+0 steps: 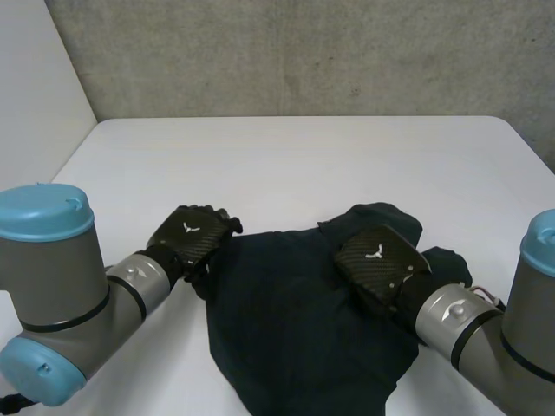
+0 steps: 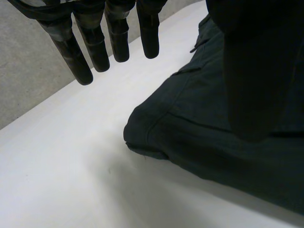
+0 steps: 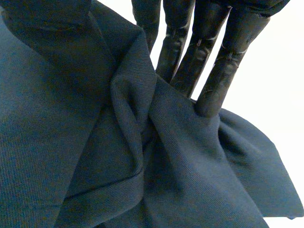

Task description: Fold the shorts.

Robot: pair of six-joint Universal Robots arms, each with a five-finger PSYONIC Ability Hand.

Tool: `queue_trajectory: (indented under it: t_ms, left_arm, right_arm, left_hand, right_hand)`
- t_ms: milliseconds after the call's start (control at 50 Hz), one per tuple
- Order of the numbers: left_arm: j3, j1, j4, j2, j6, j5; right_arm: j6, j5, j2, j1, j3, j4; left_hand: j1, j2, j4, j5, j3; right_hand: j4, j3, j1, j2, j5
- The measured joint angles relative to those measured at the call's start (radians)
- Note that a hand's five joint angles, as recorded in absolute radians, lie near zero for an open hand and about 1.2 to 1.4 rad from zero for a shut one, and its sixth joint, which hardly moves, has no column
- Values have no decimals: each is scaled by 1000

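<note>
A white table (image 1: 286, 165) spreads out in front of me, smooth and matte, its far edge running along the foot of a grey concrete wall (image 1: 303, 52). That wall is rough and mottled, with small pits and dark specks. On my left a plain white wall (image 1: 35, 78) slants in and meets the concrete at a corner just behind the table. The table's far right corner is rounded. The light is soft and even, with no glare on the tabletop and only faint, blurred shadows.
</note>
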Motion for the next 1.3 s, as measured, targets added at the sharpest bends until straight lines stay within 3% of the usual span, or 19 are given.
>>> queue_trajectory:
  t_ms: [360,700,1040,1060,1120,1140,1180,1200,1220,1240,1300]
  left_arm:
    - [-83,20,15,28,26,165]
    - [-76,4,70,-54,108,165]
    - [-90,-2,87,-53,111,166]
    - [-90,-5,87,-53,110,167]
    - [-89,-9,87,-53,110,167]
    - [-84,-30,87,-58,110,164]
    - [-77,-47,87,-65,109,158]
    - [-75,-49,87,-66,108,157]
    - [-70,-55,86,-68,105,153]
    - [-68,-55,86,-68,104,151]
    - [-60,-37,86,-51,99,141]
  right_arm:
    - [429,66,-82,-5,-93,-83]
    - [447,80,-200,-9,-105,-85]
    - [471,92,-228,-3,-145,-77]
    - [473,93,-229,-2,-145,-76]
    - [474,93,-229,-2,-145,-76]
    - [477,94,-230,-2,-144,-75]
    - [478,97,-228,-2,-144,-72]
    - [478,98,-228,-3,-144,-71]
    - [476,101,-225,-4,-143,-66]
    - [475,103,-224,-5,-143,-63]
    - [469,111,-217,-10,-142,-46]
  left_hand:
    - [-3,-2,-2,-4,-2]
    - [-14,-10,-14,-7,-5]
    - [-1,-11,-13,-12,-4]
    - [391,353,340,329,342]
    - [391,353,340,329,342]
    - [806,750,750,725,746]
    - [828,852,849,793,833]
    - [828,852,849,793,833]
    - [828,861,860,793,843]
    - [828,862,862,793,843]
    - [828,863,871,793,857]
  right_hand:
    - [0,1,0,0,0]
    - [1,5,0,0,0]
    - [1,7,-1,0,22]
    - [0,7,-1,0,23]
    - [1,7,-1,0,24]
    - [-92,-82,-60,-79,-50]
    - [-209,-198,-167,-194,-156]
    - [-565,-554,-516,-577,-505]
    - [-604,-593,-552,-616,-545]
    - [-899,-886,-742,-883,-840]
    - [-957,-965,-766,-949,-904]
